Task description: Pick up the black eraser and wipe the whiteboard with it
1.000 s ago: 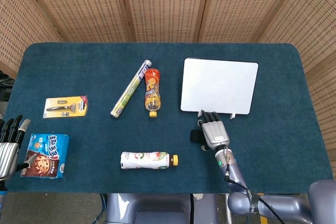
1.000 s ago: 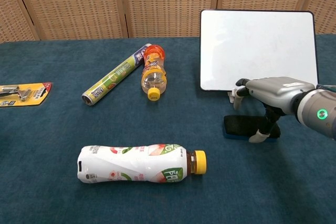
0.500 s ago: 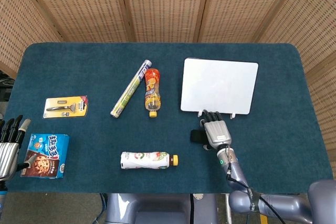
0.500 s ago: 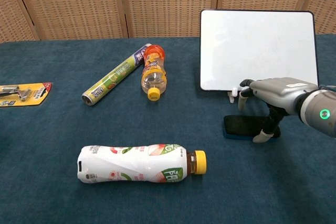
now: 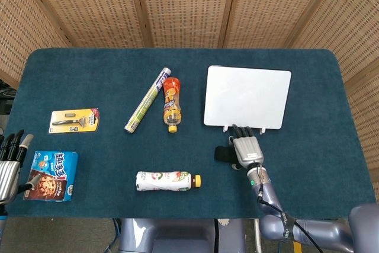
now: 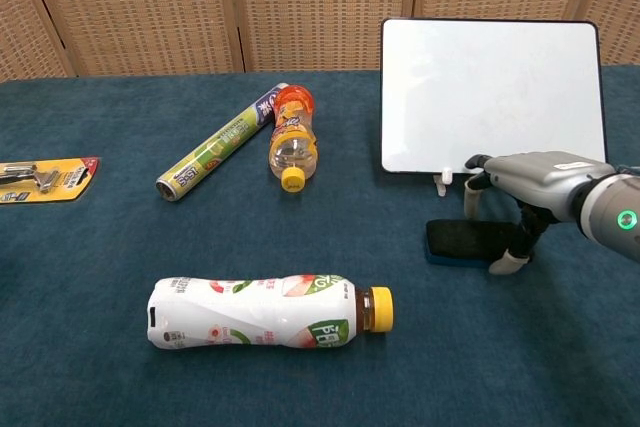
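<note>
The black eraser (image 6: 463, 240) lies flat on the blue cloth just in front of the whiteboard (image 6: 490, 92), which stands on small white feet. My right hand (image 6: 535, 182) hovers over the eraser's right end, fingers spread toward the board and thumb pointing down at the eraser's near right corner; it holds nothing. From the head view only the eraser's left end (image 5: 222, 154) shows beside the right hand (image 5: 247, 149), below the whiteboard (image 5: 247, 96). My left hand (image 5: 9, 164) rests at the table's left edge, fingers extended and empty.
A peach-drink bottle (image 6: 265, 311) lies on its side at the front centre. An orange bottle (image 6: 292, 145) and a rolled tube (image 6: 222, 155) lie side by side mid-table. A razor pack (image 5: 74, 120) and a cookie box (image 5: 53, 175) sit at the left.
My right hand has slid to the right over the eraser, baring more of its top. The eraser has stayed put, and the left hand has not moved.
</note>
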Available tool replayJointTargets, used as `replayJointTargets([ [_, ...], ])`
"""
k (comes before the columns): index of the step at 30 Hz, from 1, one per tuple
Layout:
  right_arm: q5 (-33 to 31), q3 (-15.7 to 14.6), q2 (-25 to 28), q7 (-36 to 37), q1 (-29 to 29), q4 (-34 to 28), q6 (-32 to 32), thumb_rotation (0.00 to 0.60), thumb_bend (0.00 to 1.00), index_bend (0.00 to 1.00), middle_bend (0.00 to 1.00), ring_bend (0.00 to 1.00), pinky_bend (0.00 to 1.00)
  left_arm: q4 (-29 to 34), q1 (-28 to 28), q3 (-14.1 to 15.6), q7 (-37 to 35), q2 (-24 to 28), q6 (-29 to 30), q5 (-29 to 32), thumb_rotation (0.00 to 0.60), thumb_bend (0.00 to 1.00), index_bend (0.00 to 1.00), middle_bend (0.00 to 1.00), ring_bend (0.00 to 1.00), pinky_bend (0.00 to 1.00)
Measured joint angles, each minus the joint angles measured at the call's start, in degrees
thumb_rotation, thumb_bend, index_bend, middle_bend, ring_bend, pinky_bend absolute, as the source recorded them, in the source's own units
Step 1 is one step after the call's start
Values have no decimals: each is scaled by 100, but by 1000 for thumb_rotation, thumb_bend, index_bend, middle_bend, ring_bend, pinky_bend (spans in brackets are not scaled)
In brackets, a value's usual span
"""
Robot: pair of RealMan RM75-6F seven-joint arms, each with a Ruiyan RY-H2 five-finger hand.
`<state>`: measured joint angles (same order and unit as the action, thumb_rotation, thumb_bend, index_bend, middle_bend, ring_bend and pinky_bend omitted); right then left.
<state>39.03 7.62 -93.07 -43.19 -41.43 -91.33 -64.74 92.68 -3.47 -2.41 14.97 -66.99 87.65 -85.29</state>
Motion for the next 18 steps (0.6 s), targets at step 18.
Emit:
replayJointTargets([
  [18, 152, -26, -2, 70, 56, 18, -91, 600, 131, 504, 13, 0, 0, 4, 9, -1, -21, -1, 13, 0, 600, 39, 0, 0, 0, 0],
])
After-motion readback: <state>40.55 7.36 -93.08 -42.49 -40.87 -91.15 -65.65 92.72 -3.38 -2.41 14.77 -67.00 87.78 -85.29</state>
